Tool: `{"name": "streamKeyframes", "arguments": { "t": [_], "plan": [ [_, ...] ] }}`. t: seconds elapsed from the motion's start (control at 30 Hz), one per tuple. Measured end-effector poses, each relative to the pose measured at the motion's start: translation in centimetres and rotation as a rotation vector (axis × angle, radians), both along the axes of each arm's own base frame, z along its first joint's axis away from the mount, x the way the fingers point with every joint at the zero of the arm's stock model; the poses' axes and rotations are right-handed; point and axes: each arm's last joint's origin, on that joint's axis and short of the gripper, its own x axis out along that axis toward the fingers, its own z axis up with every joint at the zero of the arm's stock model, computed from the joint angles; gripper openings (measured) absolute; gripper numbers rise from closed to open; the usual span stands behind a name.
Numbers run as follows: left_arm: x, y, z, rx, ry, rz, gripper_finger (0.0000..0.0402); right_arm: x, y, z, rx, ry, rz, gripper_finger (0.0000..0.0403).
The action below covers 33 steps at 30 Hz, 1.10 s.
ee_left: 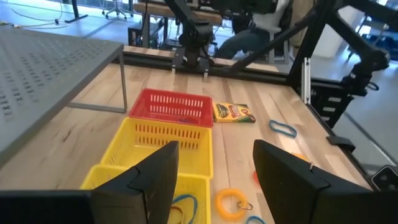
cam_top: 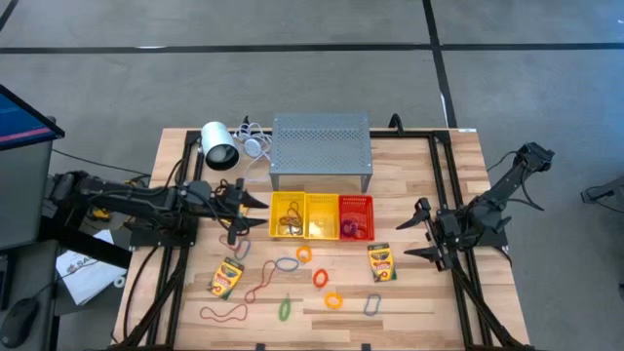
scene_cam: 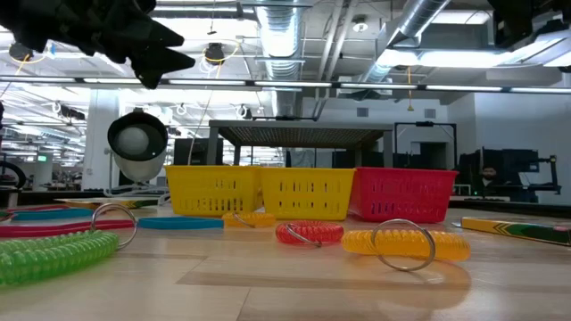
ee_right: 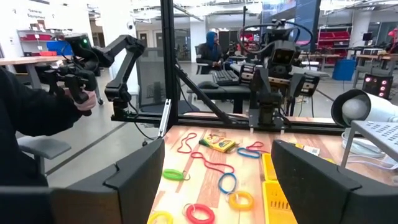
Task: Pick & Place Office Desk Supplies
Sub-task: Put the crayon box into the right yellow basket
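From the overhead camera I read the left hand (cam_top: 255,213) above the bench (cam_top: 419,292) at the outer edge of the left yellow basket (cam_top: 286,215); its fingers (ee_left: 149,180) stand half apart and hold nothing. The middle yellow basket (cam_top: 321,215) and the red basket (cam_top: 355,216) continue the row toward 3 o'clock.

The right hand (cam_top: 419,234) hangs just beyond the red basket at its 3 o'clock side, fingers (ee_right: 134,177) spread wide, empty.

Supply positions, overhead:
- Left crayon box (cam_top: 227,278): at 6 o'clock from the left hand, well apart.
- Right crayon box (cam_top: 381,262): at 7 o'clock from the right hand, near it, not touching.
- Red coil ring (cam_top: 320,278), orange coil ring (cam_top: 304,254) and yellow coil ring (cam_top: 334,301): between the two crayon boxes.
- Green coil ring and grey-blue rubber band: near the bench's front edge.
- Rubber band (cam_top: 223,314): at 6 o'clock from the left crayon box.

I see rubber bands already inside the left yellow basket and rings inside the red basket. The perforated metal stand (cam_top: 321,146) sits at 12 o'clock from the baskets, with the white lamp (cam_top: 219,146) at its 9 o'clock.
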Motion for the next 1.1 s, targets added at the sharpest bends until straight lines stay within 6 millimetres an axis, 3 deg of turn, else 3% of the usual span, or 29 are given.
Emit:
{"name": "streamKeyframes", "arguments": {
  "t": [0.3, 0.53, 0.83, 1.1],
  "plan": [
    [-1.9, 0.2, -0.5, -0.048, 0.008, 0.032, 0.0205, 0.0, 0.0, 0.2, 0.02, -0.014, 0.0, 0.0291],
    [-2.8, 0.2, -2.3, -0.151, 0.23, 0.096, 0.0205, 0.0, 0.0, 0.2, 0.057, -0.007, 0.001, 0.0291],
    [-3.5, -0.4, -1.6, -0.108, 0.596, 0.13, 0.0205, 0.0, -0.2, 0.3, 0.088, -0.01, -0.06, 0.0291],
    [-1.6, -1.5, -2.8, -0.01, 0.811, 0.148, 0.0205, 0.5, 0.1, 0.2, 0.091, -0.011, -0.084, 0.0291]
  ]
}}
